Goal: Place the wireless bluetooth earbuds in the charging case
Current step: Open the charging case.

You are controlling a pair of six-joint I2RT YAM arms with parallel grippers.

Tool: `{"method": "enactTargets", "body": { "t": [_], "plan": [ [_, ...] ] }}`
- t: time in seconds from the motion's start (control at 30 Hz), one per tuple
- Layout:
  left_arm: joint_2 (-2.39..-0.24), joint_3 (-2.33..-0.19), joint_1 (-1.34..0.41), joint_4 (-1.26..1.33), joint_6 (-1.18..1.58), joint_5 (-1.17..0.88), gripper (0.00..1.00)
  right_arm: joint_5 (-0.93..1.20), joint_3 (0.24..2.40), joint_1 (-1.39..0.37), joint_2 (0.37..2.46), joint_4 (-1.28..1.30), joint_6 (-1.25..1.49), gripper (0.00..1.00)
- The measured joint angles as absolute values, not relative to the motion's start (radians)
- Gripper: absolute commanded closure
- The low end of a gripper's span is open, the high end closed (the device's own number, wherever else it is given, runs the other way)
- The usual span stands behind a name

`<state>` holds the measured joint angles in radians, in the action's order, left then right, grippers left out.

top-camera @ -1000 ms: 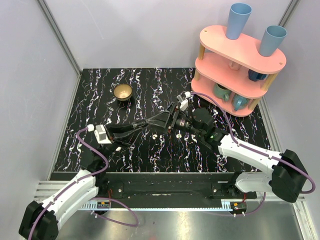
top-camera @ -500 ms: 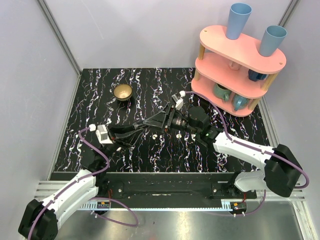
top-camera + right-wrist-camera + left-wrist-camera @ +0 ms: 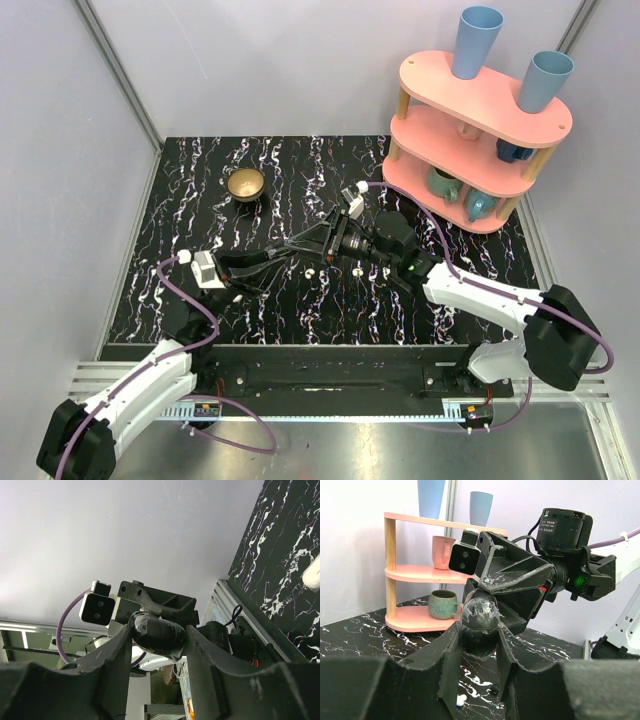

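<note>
Both grippers meet over the middle of the table, tip to tip. My left gripper (image 3: 292,250) (image 3: 479,632) and my right gripper (image 3: 308,243) (image 3: 157,636) are each shut on the same black, pebble-shaped oval object wrapped in clear tape (image 3: 479,616) (image 3: 159,632), held above the table. A white case shows. Two tiny white earbuds lie on the table below: one (image 3: 311,272) (image 3: 460,700) under the grippers, the other (image 3: 358,270) under the right wrist. The white rounded case (image 3: 313,574) lies on the table at the right edge of the right wrist view.
A brass bowl (image 3: 245,184) stands at the back left. A pink three-tier shelf (image 3: 480,110) with blue cups and mugs (image 3: 442,605) fills the back right. A tiny black bit (image 3: 494,687) lies on the table under the left fingers.
The right wrist has shifted a little to the left toward the left gripper. The left arm has barely moved. The black object stays held by both.
</note>
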<state>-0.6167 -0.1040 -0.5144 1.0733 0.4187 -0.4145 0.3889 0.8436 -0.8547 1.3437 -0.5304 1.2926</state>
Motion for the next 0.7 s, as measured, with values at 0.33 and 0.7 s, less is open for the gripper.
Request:
{"method": "enactTargets", "body": {
  "t": [0.33,0.7],
  "plan": [
    [-0.616,-0.104,-0.516,1.068,0.420,-0.413,0.87,0.403,0.844,-0.854,1.349,-0.538,1.293,0.76],
    [-0.616,-0.104,-0.516,1.062,0.423,-0.408,0.90,0.409,0.844,-0.850,1.357,-0.553,1.288,0.78]
  ]
}}
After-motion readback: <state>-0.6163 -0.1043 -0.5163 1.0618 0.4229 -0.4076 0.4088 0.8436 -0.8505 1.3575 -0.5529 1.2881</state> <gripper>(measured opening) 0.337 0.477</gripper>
